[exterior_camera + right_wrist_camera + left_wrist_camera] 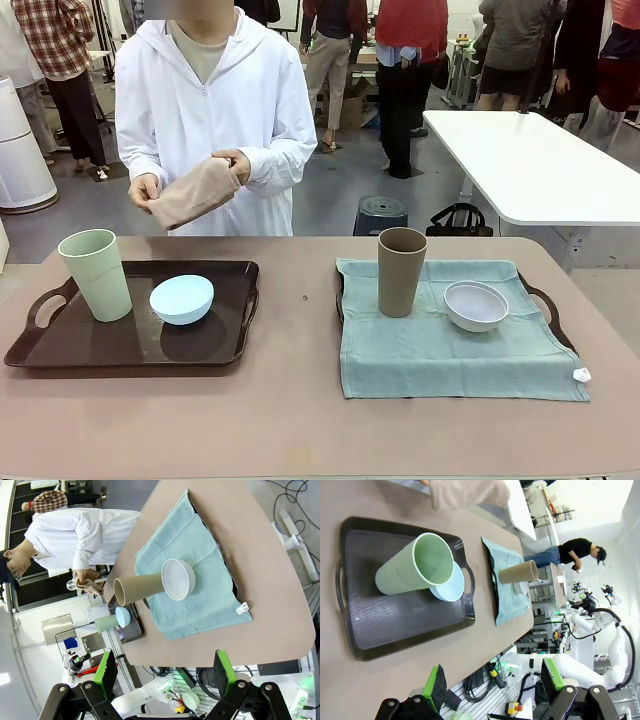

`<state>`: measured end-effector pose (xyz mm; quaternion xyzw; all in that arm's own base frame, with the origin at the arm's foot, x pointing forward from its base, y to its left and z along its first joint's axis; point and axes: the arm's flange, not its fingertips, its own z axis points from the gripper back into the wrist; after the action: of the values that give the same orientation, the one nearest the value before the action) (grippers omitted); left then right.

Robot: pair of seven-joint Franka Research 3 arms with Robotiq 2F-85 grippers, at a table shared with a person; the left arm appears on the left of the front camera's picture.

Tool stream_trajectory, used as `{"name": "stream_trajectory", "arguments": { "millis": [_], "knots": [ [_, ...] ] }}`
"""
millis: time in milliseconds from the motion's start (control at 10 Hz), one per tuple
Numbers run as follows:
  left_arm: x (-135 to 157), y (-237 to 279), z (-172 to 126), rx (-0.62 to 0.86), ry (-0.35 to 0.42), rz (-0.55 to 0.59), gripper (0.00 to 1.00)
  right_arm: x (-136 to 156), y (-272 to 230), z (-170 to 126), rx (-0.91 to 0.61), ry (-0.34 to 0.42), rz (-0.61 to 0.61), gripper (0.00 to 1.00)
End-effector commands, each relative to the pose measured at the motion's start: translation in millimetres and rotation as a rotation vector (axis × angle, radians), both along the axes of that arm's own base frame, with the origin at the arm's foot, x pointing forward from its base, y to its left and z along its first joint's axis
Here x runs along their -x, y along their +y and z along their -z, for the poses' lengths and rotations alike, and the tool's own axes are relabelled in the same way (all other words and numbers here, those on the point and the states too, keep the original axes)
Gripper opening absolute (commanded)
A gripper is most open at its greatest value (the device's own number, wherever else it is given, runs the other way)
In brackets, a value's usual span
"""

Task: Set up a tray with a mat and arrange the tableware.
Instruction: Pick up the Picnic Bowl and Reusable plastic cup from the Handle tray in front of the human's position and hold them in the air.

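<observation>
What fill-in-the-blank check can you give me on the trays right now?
1. The white bowl shares the teal mat with the ___ cup.
2. The bare dark tray carries the pale green cup and the light ___ bowl.
3. The folded beige cloth is held by the ___.
4. The left tool and right tool both stand ___.
Missing words: brown; blue; person; open.

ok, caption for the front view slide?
Person holding tan mat; left tray bare with green cup, blue bowl; right tray matted, brown cup, white bowl.
</observation>
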<state>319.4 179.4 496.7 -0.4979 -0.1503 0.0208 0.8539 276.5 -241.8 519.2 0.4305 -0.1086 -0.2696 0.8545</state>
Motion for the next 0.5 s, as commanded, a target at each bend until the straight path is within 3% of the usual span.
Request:
{"name": "stream_trajectory", "arguments": {
  "millis": [0, 300, 400],
  "knots": [
    [-1, 1, 0, 0.004, -0.013, -0.004, 1.00, 0, 0, -1, -0.013, -0.018, -0.007, 1.00],
    [-1, 1, 0, 0.004, -0.013, -0.004, 1.00, 0, 0, 0, 0.000, 0.000, 0.000, 1.00],
    [0, 0, 0, 0.000, 0.000, 0.000, 1.00, -14, 20, -8, 0.043, 0.014, -0.031, 1.00]
  ]
}}
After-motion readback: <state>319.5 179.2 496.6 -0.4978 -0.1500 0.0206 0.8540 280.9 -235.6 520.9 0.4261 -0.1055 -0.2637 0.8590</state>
